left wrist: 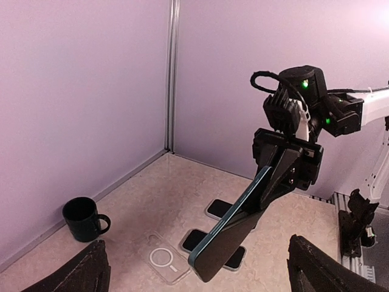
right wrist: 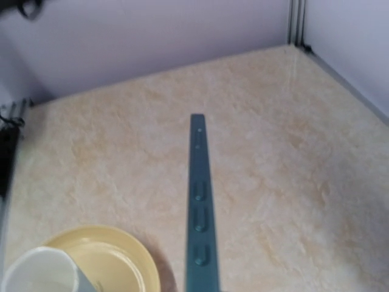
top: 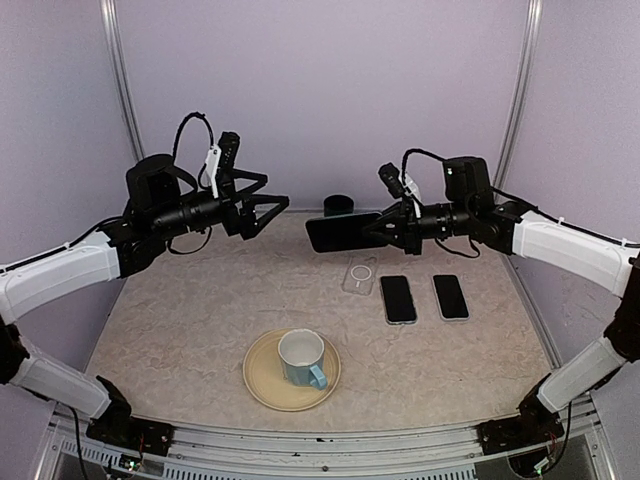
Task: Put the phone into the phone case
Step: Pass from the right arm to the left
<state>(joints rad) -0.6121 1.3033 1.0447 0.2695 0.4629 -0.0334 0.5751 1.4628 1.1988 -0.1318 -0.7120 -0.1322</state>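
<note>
My right gripper (top: pixel 385 228) is shut on a dark teal phone (top: pixel 340 232) and holds it in the air above the back of the table. In the left wrist view the phone (left wrist: pixel 234 234) slants down from those jaws. The right wrist view shows only its buttoned edge (right wrist: pixel 199 213), running straight away from the camera. A clear phone case (top: pixel 360 274) with a white ring lies flat on the table below the phone; the left wrist camera sees the case (left wrist: pixel 164 260) too. My left gripper (top: pixel 270 212) hangs open and empty in the air, left of the phone, its dark fingers (left wrist: pixel 85 271) wide apart.
Two more dark phones (top: pixel 398 298) (top: pixel 451 297) lie right of the case. A black mug (top: pixel 339 205) stands at the back wall. A yellow plate (top: pixel 262 385) bearing a white and blue mug (top: pixel 302 358) sits at the front centre.
</note>
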